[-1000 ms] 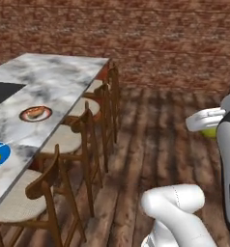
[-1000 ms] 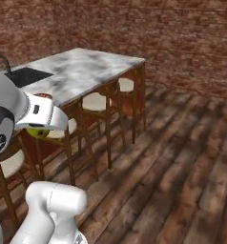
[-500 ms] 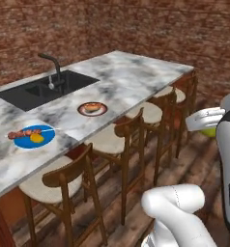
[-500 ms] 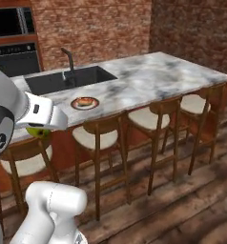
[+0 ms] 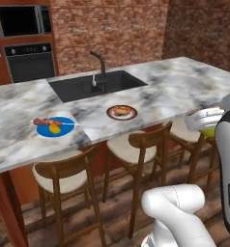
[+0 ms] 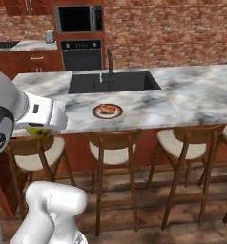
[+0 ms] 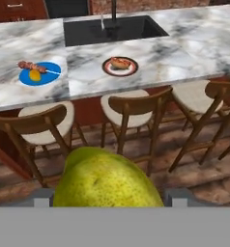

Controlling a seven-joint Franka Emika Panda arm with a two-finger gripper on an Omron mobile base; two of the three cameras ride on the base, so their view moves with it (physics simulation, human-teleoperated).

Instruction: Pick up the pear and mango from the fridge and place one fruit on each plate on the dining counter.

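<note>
The yellow-green pear (image 7: pixel 107 181) sits between my gripper's (image 7: pixel 109 198) fingers, which are shut on it; it also peeks out under the white hand (image 5: pixel 208 131) (image 6: pixel 37 131). I hold it in the air in front of the dining counter (image 5: pixel 184 82), above the stools. The orange-yellow mango (image 7: pixel 35 75) (image 5: pixel 54 128) lies on the blue plate (image 7: pixel 47 80) (image 5: pixel 64 131) beside a skewer. The brown-rimmed plate (image 7: pixel 106 67) (image 5: pixel 109 114) (image 6: pixel 95 112) carries a small brownish food item. The fridge is out of view.
A dark sink (image 5: pixel 97 84) with a black faucet (image 5: pixel 101 62) is set in the counter behind the plates. Wooden stools (image 7: pixel 131 108) line the near side of the counter. An oven and microwave (image 6: pixel 79 35) stand in the brick wall behind.
The whole scene has swung round as the base drove and turned: the counter, first seen end-on at the left, now lies broadside ahead. The pear stays in the gripper.
</note>
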